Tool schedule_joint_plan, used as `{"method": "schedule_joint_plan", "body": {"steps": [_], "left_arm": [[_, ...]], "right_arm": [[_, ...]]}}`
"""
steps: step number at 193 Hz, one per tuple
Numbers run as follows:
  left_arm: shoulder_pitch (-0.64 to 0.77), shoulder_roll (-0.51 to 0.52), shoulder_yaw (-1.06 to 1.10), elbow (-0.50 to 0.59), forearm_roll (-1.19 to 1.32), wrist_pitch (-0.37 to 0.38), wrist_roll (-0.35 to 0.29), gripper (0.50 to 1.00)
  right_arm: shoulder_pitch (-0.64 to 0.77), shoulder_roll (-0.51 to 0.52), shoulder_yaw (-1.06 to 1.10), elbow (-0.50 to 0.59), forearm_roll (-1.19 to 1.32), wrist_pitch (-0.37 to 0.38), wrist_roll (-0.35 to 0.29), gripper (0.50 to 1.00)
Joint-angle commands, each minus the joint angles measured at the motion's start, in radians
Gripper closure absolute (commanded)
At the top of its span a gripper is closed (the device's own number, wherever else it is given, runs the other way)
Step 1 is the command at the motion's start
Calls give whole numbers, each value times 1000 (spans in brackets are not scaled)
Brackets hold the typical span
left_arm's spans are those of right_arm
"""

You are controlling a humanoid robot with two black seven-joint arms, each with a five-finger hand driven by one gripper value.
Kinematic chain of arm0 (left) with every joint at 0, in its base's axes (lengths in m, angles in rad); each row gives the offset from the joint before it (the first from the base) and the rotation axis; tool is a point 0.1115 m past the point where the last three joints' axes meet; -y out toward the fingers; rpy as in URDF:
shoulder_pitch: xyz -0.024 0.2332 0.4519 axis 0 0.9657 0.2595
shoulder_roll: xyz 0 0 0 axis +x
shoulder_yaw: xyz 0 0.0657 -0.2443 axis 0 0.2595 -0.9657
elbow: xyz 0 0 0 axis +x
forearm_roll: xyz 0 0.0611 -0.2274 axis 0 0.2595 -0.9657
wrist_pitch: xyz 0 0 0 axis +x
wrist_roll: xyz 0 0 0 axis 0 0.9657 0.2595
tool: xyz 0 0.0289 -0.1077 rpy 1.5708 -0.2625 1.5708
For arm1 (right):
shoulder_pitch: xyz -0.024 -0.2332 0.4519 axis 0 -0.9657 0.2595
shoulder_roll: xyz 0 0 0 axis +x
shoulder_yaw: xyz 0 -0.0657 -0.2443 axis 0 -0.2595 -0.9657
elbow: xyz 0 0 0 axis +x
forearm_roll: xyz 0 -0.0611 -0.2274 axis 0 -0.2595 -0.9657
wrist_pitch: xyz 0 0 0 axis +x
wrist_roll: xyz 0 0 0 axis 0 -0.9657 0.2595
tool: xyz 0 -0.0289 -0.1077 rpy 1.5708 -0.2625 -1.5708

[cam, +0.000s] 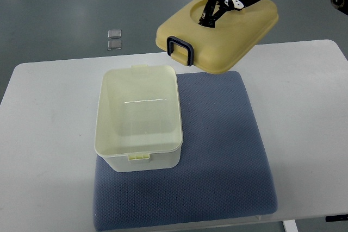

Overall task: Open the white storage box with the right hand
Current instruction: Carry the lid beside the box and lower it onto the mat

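1. The right hand (220, 5), black-fingered on a white forearm entering from the upper right, is carrying the yellowish plastic lid (217, 31) in the air, up and to the right of the white storage box (138, 118).
2. Its fingers (211, 12) are reaching down into the oval recess in the top of the lid and gripping it there; the lid is hanging tilted, its near-left corner dipping lowest.
3. The dark rectangular latch handle (181, 50) on the lid's short edge is pointing toward the box, so the lid's long axis is running from lower left up to the right.
4. The box, a translucent off-white rectangular plastic tub, is sitting open and looks empty, its long axis running toward and away from the robot, on the left part of the blue-grey textured mat (217, 161).
5. The mat is lying on the pale grey table (49, 134), and the lid is hovering over the mat's far edge, clear of the box rim.
6. By my reading the opening is done; the bare mat right of the box looks like the nearest spot for putting the lid down.
7. The left hand is not showing anywhere.
8. Beyond the table, up and left of the box, two small square grey floor plates (114, 39) are showing.
9. No brand, label or readable writing is appearing on anything.
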Motion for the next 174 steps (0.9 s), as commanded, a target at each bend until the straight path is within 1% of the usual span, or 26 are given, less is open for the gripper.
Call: {"method": "schedule_joint_plan", "body": {"steps": [1, 30, 67, 114, 143, 147, 148, 149, 150, 152, 153, 154, 155, 156, 157, 158, 160, 161, 162, 163, 164, 165, 166, 167, 168, 174], "left_arm": [[0, 0, 0, 0, 0, 0, 0, 500], [-1, 0, 0, 0, 0, 0, 0, 500], [-1, 0, 0, 0, 0, 0, 0, 500], [0, 0, 0, 0, 0, 0, 0, 500], [0, 0, 0, 0, 0, 0, 0, 500], [0, 0, 0, -2, 0, 0, 0, 500], [0, 0, 0, 0, 0, 0, 0, 500], [0, 0, 0, 0, 0, 0, 0, 500], [0, 0, 0, 0, 0, 0, 0, 500], [0, 0, 0, 0, 0, 0, 0, 500], [0, 0, 0, 0, 0, 0, 0, 500], [0, 0, 0, 0, 0, 0, 0, 500], [0, 0, 0, 0, 0, 0, 0, 500], [0, 0, 0, 0, 0, 0, 0, 500], [-1, 0, 0, 0, 0, 0, 0, 500], [-1, 0, 0, 0, 0, 0, 0, 500], [0, 0, 0, 0, 0, 0, 0, 500], [0, 0, 0, 0, 0, 0, 0, 500], [0, 0, 0, 0, 0, 0, 0, 500], [0, 0, 0, 0, 0, 0, 0, 500], [-1, 0, 0, 0, 0, 0, 0, 500], [-1, 0, 0, 0, 0, 0, 0, 500], [0, 0, 0, 0, 0, 0, 0, 500], [0, 0, 0, 0, 0, 0, 0, 500], [-1, 0, 0, 0, 0, 0, 0, 500], [0, 0, 0, 0, 0, 0, 0, 500]], "right_arm": [[-82, -43, -2, -1, 1, -70, 0, 1000], [-189, -67, -3, -13, 1, -148, 0, 1000], [-307, -49, -15, -26, -1, -231, 0, 1000], [-407, 40, -15, -43, -2, -276, 0, 1000], [-462, 112, -5, -101, -1, -323, 0, 1000], [-471, 120, -3, -105, -1, -332, 0, 963], [-476, 123, -2, -105, -1, -339, 0, 932], [-476, 123, -2, -105, -1, -339, 0, 932], [-479, 126, -2, -105, -1, -345, 0, 904], [-479, 126, -2, -105, -1, -345, 0, 904], [-482, 129, 0, -105, 1, -351, 0, 871], [-482, 129, 0, -105, 1, -351, 0, 871], [-487, 132, 0, -105, 1, -357, 0, 836], [-487, 132, 0, -105, 1, -357, 0, 836], [-490, 135, 0, -105, 1, -363, 0, 796], [-490, 135, 0, -105, 1, -363, 0, 795], [-493, 140, 0, -105, 1, -377, 0, 708], [-493, 140, 0, -105, 1, -377, 0, 707], [-494, 143, 0, -104, 1, -385, 0, 671], [-494, 143, 0, -104, 1, -385, 0, 671], [-496, 146, 0, -104, 1, -392, 0, 640], [-496, 146, 0, -104, 1, -392, 0, 640], [-499, 149, 0, -104, 1, -400, 0, 609], [-499, 149, 0, -104, 1, -400, 0, 609], [-500, 152, -2, -104, 1, -408, 0, 581], [-508, 163, 0, -104, 1, -431, 0, 566]]}}
